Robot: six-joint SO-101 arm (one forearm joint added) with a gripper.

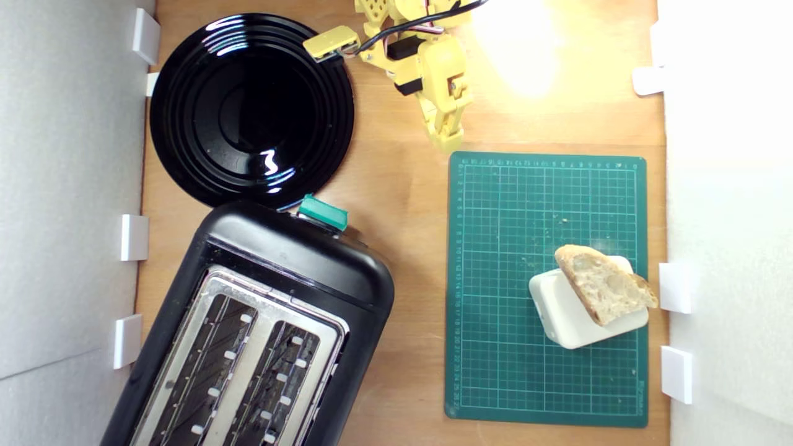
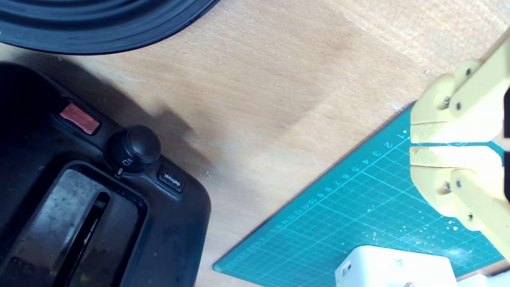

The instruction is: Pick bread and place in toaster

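Observation:
The bread (image 1: 604, 285), a pale holey wedge with a brown crust, lies tilted on a white plastic block (image 1: 560, 313) near the exterior view's right edge of the green mat. It does not show in the wrist view. The black two-slot toaster (image 1: 297, 260) fills the lower left of the exterior view, its slots empty and a teal lever knob (image 1: 322, 212) at its end. In the wrist view, one corner of the toaster (image 2: 171, 223) shows. My yellow gripper (image 1: 447, 144) hangs just beyond the mat's far edge, well away from the bread. The gripper (image 2: 412, 144) is shut with nothing in it.
A glossy black plate (image 1: 251, 108) lies beyond the toaster, and its rim (image 2: 99, 24) is in the wrist view. The green cutting mat (image 1: 514, 217) carries crumbs. White foam walls with white clips (image 1: 133, 237) close both sides. Bare wood (image 1: 409, 204) runs between toaster and mat.

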